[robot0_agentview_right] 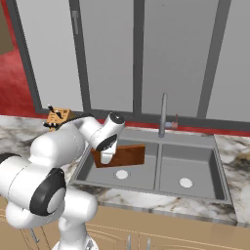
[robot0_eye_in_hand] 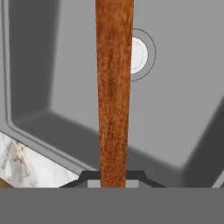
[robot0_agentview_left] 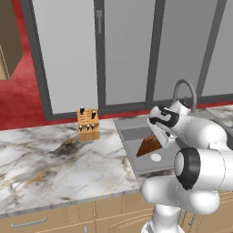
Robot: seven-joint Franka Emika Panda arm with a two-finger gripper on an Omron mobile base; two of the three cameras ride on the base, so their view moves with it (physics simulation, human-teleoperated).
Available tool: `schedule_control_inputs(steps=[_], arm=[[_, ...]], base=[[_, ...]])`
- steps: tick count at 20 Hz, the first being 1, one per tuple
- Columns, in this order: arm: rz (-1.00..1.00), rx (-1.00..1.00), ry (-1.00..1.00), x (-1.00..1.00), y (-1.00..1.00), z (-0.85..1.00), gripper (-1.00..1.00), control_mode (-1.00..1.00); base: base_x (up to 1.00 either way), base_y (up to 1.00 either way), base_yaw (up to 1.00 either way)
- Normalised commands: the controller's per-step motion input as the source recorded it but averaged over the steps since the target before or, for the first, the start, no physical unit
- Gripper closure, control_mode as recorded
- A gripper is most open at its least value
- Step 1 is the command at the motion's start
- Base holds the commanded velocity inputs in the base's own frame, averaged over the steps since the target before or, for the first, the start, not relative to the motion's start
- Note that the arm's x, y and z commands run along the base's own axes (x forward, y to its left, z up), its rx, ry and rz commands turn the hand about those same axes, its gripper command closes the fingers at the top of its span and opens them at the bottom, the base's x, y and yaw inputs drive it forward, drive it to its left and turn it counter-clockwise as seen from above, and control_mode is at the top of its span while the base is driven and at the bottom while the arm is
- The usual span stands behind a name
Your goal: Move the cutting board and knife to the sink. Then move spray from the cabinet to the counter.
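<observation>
Already pinched thin-edge-on in the closed gripper (robot0_agentview_right: 105,157), the board (robot0_agentview_right: 122,155) hangs over the sink's (robot0_agentview_right: 195,195) left basin, drain at one o'clock in the hand view; stiff, likely light, its smooth edge could slip.

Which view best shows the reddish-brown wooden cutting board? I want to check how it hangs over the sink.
The right base view: the flat reddish-brown wooden cutting board shows its broad face, on edge above the grey steel sink's left basin. The left base view shows a corner; the hand view, its thin edge.
</observation>
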Motion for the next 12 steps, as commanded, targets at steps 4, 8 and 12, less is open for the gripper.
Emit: schedule_control_inputs(steps=[4, 8, 12], arm=[[0.00, 0.00, 0.00, 0.34, 0.15, -0.52, 1.00, -1.00], [0.00, 0.02, 0.00, 0.23, 0.11, -0.70, 1.00, -1.00], [0.00, 0.12, -0.01, 0.12, 0.00, -0.72, 1.00, -1.00]], base=[[0.00, 0.00, 0.00], [0.00, 0.00, 0.00], [0.00, 0.00, 0.00]])
